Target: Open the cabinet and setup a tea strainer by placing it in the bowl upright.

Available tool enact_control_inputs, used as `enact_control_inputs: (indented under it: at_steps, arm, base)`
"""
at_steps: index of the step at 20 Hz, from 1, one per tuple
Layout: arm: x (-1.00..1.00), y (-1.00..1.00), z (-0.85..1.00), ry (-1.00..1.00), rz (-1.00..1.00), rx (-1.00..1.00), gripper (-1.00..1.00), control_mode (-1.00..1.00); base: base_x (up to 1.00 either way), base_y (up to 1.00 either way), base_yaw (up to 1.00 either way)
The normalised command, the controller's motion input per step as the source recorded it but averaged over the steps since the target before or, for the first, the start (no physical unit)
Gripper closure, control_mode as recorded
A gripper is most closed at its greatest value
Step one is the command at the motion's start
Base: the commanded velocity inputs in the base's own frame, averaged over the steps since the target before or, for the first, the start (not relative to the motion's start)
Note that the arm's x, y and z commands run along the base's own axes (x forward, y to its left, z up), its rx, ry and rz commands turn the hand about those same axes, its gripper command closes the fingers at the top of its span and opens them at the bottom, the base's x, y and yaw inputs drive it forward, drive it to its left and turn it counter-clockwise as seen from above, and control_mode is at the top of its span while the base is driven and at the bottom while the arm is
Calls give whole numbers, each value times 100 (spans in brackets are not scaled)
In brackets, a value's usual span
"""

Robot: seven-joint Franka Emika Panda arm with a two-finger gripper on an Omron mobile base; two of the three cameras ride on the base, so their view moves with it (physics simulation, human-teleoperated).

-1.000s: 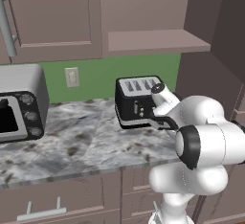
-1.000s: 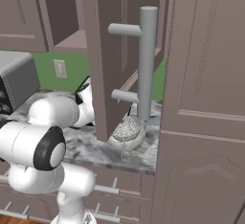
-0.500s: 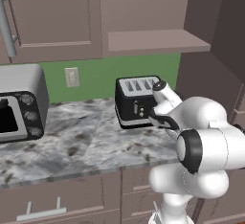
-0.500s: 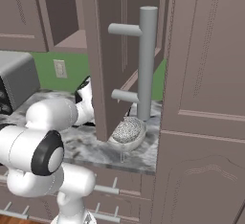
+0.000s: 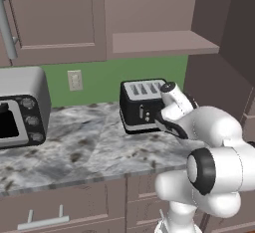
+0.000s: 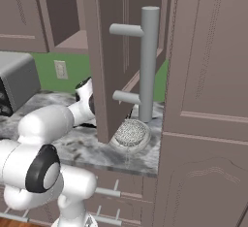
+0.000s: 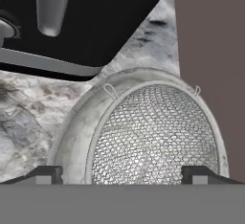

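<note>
The tea strainer (image 7: 155,134) sits mesh-down inside the bowl (image 7: 76,132), which rests on the marble counter (image 5: 74,147) close to its front edge and right end, just under the swung-open door of the cabinet (image 6: 114,51). The gripper (image 7: 122,173) hangs directly above the strainer, jaws spread wide and holding nothing, one fingertip (image 7: 45,174) over the bowl's rim and the other over the mesh. Risk, as judged from this arrangement: a withdrawal that drags sideways could catch the strainer's rim and tip it out of its upright seat, or nudge the bowl toward the counter's front edge. The black toaster (image 5: 142,105) stands close beside the hand, and the door with its handle (image 6: 147,61) hangs above, so a wide swing could strike either.
</note>
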Motion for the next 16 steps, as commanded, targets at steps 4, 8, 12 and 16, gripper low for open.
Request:
enact_control_inputs:
  at_steps: [4, 8, 12, 16]
  arm:
    - [-35, 1, 21, 0, 0, 0, -100, -100]
    - [-51, 14, 24, 0, 0, 1, -100, -100]
    - [-62, 21, 34, -2, -2, 5, -100, -100]
    - [-63, 23, 43, -1, -6, 20, -100, -100]
  base:
    - [0, 0, 0]
    - [0, 0, 0]
    - [0, 0, 0]
    - [0, 0, 0]
